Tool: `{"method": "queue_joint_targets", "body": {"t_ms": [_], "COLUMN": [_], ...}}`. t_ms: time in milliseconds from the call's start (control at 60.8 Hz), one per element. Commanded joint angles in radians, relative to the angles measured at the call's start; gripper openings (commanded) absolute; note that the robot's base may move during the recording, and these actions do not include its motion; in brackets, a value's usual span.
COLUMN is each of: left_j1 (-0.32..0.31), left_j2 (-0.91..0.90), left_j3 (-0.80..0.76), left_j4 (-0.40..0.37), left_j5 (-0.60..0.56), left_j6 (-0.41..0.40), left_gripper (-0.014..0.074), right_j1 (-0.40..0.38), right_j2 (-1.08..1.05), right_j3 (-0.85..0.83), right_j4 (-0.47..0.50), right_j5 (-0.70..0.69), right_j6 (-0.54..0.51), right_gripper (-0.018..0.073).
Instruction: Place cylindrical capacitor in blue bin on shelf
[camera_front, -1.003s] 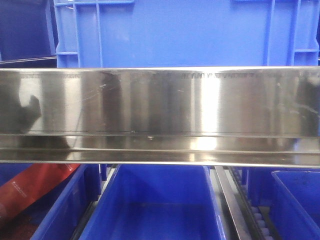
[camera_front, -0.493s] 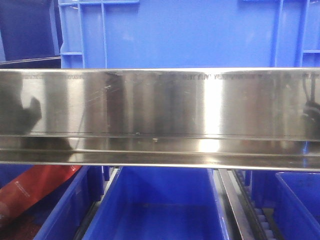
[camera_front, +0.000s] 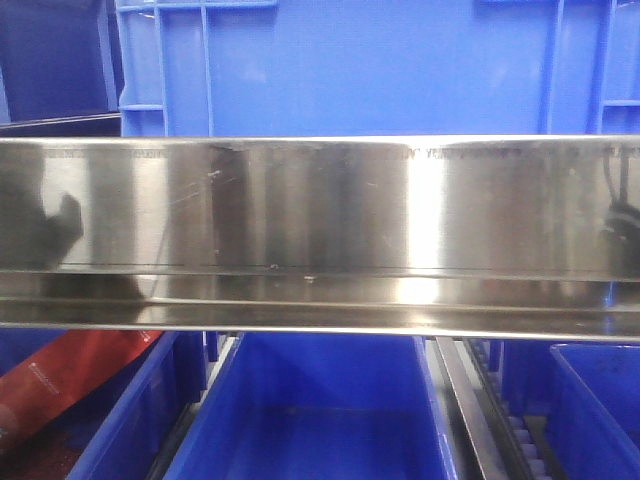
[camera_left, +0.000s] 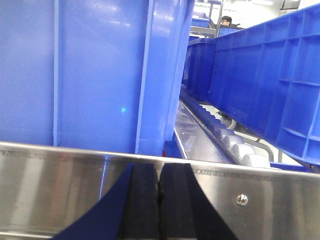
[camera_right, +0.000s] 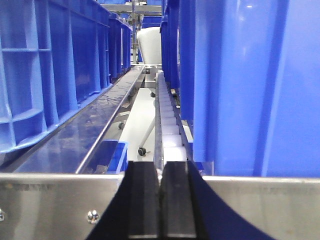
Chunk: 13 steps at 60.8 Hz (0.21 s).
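Note:
The cylindrical capacitor is out of view in every frame. The shelf (camera_front: 320, 230) shows as a shiny steel front edge across the middle of the front view. A large blue bin (camera_front: 380, 65) stands on it, and another blue bin (camera_front: 320, 400) sits on the tier below. My left gripper (camera_left: 160, 167) is shut, black pads pressed together, just in front of the steel edge (camera_left: 60, 185) and a blue bin wall (camera_left: 100, 70). My right gripper (camera_right: 160, 166) is also shut, before the steel edge (camera_right: 55, 200) and beside a blue bin (camera_right: 240, 85). Nothing shows between either pair of jaws.
A red object (camera_front: 70, 375) lies in the lower-left bin. Roller tracks (camera_left: 235, 142) (camera_right: 167, 115) run back between the bin rows. More blue bins line both sides (camera_left: 270, 80) (camera_right: 55, 65). A person's head (camera_left: 226, 20) shows far behind.
From one second to half a second ago the front view slid slightly, so the bins moved a little to the right in the picture. Since then nothing has visibly moved.

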Motion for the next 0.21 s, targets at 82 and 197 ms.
{"method": "queue_joint_targets", "body": {"t_ms": [82,197], "left_j1": [0.005,0.005], "left_j2": [-0.005,-0.005], "left_j3": [-0.001,-0.001], "left_j4": [-0.006,-0.006], "left_j5": [-0.016,-0.016], "left_j6": [0.0,0.0], "left_gripper": [-0.0111,-0.0111], "right_j1": [-0.005,-0.005], "right_j2": [-0.003,-0.003], "right_j3": [0.003,0.003], "right_j4": [-0.005,-0.005], "right_j5": [-0.009,-0.009], "right_j6": [0.003,0.003], "right_gripper": [-0.011,-0.011]}}
